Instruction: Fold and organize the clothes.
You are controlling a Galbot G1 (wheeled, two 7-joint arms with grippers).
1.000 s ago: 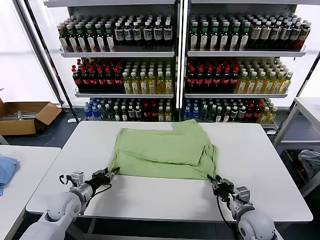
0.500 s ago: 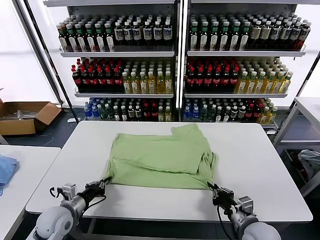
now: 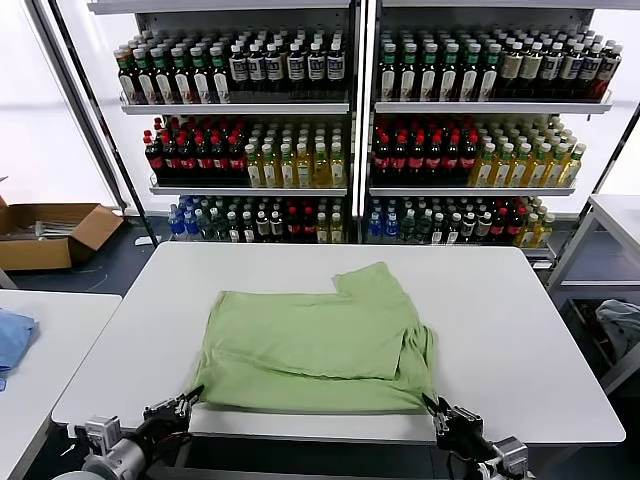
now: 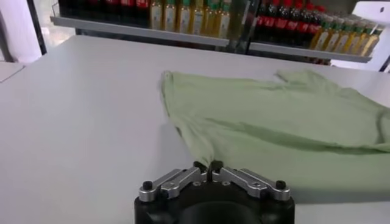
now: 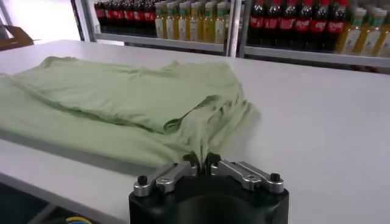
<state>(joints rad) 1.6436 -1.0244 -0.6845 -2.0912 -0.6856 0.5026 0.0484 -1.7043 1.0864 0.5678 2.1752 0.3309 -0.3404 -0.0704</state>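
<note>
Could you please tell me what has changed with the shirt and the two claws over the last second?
Both claws pulled back toward the robot, dragging the light green shirt to the table's near edge. The left claw pinches one near corner, the right claw the other. Its folded shape, the shelves and the cardboard box stayed as they were.

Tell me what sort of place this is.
Probably a shop or a mock-up of one: shelves of bottled drinks fill the back wall, white tables stand in front with a green shirt on one, and an open cardboard box sits on the floor.
</note>
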